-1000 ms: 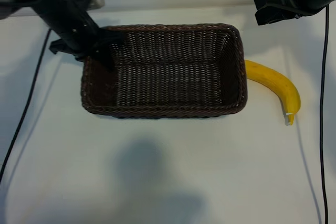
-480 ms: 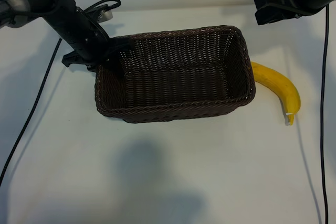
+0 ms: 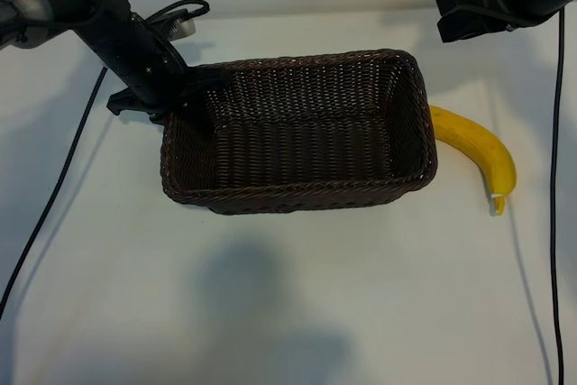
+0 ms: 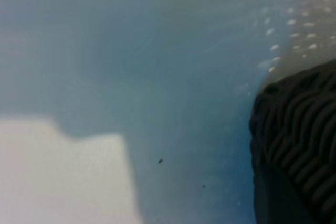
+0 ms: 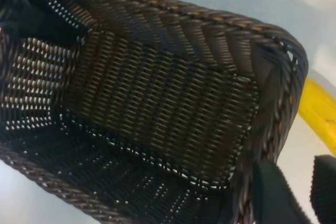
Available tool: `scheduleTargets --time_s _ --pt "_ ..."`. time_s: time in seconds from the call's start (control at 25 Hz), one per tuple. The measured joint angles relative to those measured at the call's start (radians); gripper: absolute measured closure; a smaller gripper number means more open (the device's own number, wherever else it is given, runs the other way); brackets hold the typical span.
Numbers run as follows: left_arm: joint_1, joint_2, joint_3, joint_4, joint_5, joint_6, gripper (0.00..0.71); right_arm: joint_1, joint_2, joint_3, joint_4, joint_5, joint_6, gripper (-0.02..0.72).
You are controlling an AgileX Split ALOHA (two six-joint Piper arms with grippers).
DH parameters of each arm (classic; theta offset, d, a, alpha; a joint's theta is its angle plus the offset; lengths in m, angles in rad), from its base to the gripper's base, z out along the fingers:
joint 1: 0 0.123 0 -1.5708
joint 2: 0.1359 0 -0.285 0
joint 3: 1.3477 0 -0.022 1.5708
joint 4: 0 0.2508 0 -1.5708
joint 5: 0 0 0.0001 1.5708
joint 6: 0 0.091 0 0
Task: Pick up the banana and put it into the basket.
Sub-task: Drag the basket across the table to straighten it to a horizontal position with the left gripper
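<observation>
- The basket [image 3: 297, 132] is gripped at its far left corner by the left end effector [image 3: 194, 96].
- The banana [image 3: 478, 151] lies on the bench [image 3: 288, 295], touching the basket's right end.
- The right end effector [image 5: 296, 192] is held part-open, empty, near the bench's far right corner.

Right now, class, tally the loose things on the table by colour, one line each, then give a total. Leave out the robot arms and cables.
Yellow: 1, the banana
Dark brown: 1, the basket
Total: 2
</observation>
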Motion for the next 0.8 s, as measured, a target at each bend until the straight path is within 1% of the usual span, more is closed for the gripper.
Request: scheduleTargets --time_s 0.2,0.36,0.44,0.6,0.68,0.8 --pt "0.0 0.0 -0.002 0.0 0.002 0.001 0.526 0.0 0.0 0.0 0.0 -0.003 0.0 0.47" --pt "0.0 0.006 -0.047 0.001 0.021 -0.001 0.522 0.0 0.0 0.0 0.001 -0.004 0.0 0.47" --pt "0.0 0.006 -0.079 0.0 0.05 -0.014 0.484 0.0 0.0 0.0 0.001 -0.004 0.0 0.47" --pt "0.0 0.005 -0.102 -0.003 0.09 -0.029 0.336 0.0 0.0 0.0 0.001 -0.006 0.0 0.47" --pt "0.0 0.005 -0.102 0.007 0.1 -0.04 0.278 0.0 0.0 0.0 0.001 -0.007 0.0 0.47" --pt "0.0 0.005 -0.102 0.014 0.115 -0.044 0.245 0.0 0.0 0.0 0.002 -0.014 0.0 0.47"
